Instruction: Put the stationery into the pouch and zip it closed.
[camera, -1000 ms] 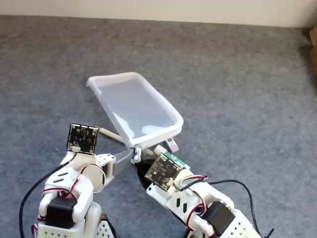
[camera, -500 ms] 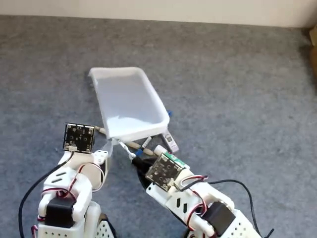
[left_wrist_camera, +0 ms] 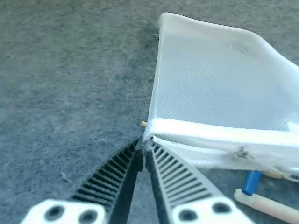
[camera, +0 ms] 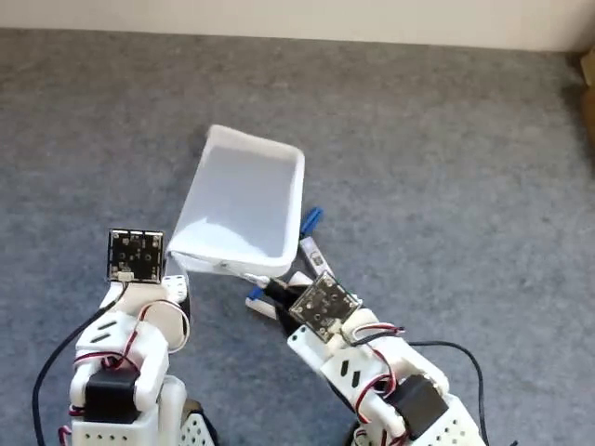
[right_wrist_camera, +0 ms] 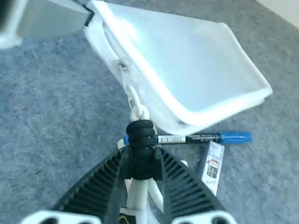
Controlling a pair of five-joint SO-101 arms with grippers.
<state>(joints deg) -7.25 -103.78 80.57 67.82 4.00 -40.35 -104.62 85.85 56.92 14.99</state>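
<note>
Left wrist view: the white translucent mesh pouch (left_wrist_camera: 210, 84) sits just ahead of the left gripper (left_wrist_camera: 144, 151), whose jaws are pinched together on its near corner. The right gripper (right_wrist_camera: 140, 163) is clamped on a black ribbed piece (right_wrist_camera: 141, 135) touching the pouch's zip pull. Just beyond its fingertips a blue pen (right_wrist_camera: 210, 138) lies crosswise, beside a small printed box (right_wrist_camera: 212, 167), on grey carpet (camera: 465, 139).
</note>
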